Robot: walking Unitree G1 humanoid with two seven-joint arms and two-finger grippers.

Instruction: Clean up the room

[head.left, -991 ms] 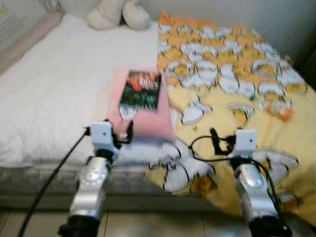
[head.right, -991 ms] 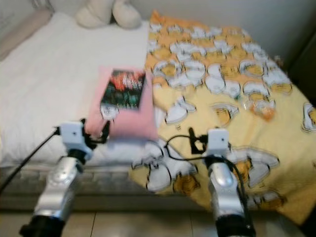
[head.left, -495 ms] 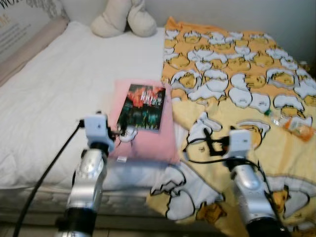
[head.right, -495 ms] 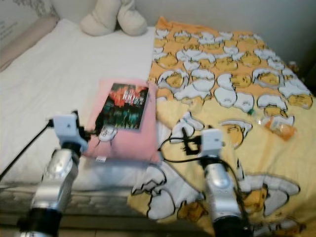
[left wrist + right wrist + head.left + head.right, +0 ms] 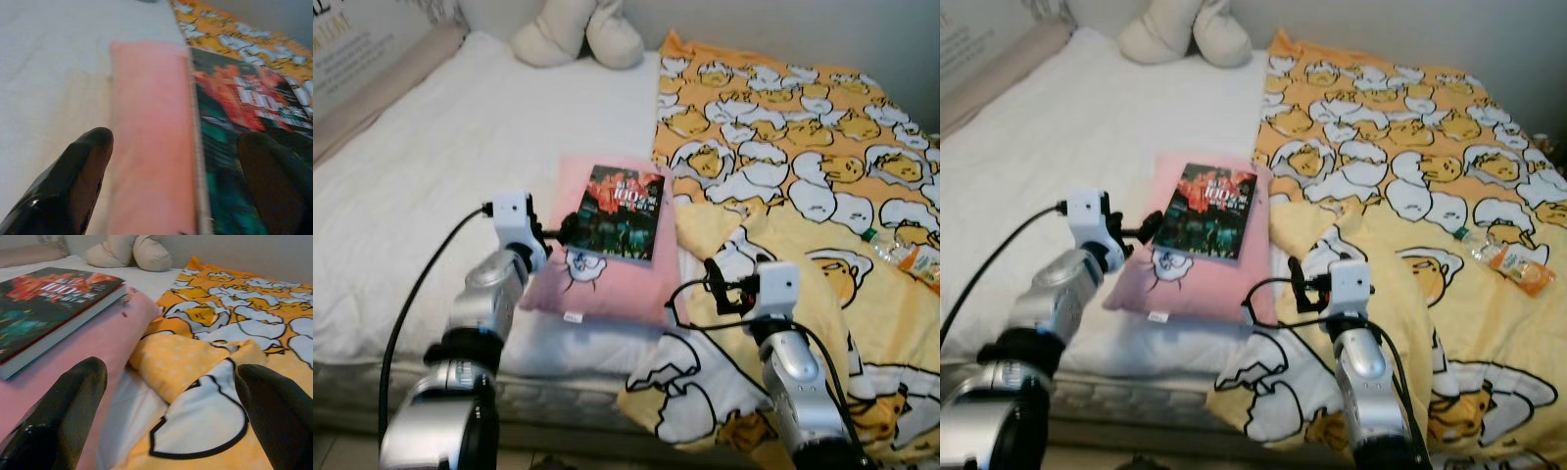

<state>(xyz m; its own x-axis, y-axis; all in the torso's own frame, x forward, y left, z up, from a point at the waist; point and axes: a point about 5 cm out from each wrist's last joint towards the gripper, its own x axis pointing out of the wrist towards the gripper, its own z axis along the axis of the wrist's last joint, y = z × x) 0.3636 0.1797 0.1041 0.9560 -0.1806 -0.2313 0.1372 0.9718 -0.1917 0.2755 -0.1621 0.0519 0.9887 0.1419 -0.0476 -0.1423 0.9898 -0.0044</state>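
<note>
While lying flat atop pink pillow (image 5: 612, 257) on bed (image 5: 431, 166), book (image 5: 622, 211) sitting just past left gripper (image 5: 566, 233), fingers spread; right gripper (image 5: 1299, 288), spread too, hovering over yellow blanket (image 5: 1410, 196) at four o'clock.

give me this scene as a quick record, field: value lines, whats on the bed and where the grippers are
surface: bed with white sheet
blanket: yellow cartoon-print blanket over the bed's right side
pillow: pink pillow near the front edge, beside the blanket
book: dark-covered book lying flat on the pillow
plush: cream plush toy at the far end
bottle: orange-labelled plastic bottle on the blanket, far right
left gripper: open, at the book's near left corner
right gripper: open, over the blanket edge beside the pillow
</note>
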